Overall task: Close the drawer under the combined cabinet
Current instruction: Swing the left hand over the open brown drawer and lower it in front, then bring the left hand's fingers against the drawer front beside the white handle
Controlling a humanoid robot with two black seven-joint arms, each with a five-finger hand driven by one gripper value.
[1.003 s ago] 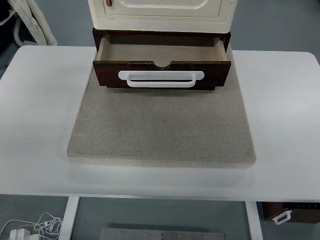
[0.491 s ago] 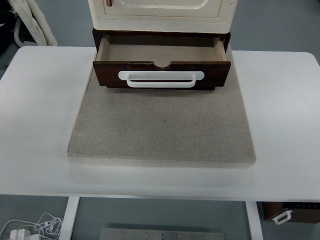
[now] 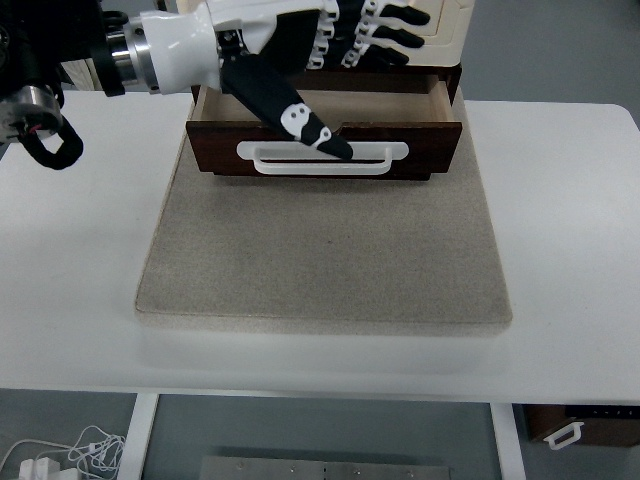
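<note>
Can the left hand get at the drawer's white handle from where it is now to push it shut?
Probably yes. The left hand hangs over the open drawer, fingers spread, its thumb reaching down to the white handle. The felt mat in front is bare. Whether the thumb touches the handle is unclear.

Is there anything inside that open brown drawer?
The drawer looks empty where its pale floor shows. The left hand reaches across above it, its thumb over the white handle, covering part of the inside.
</note>
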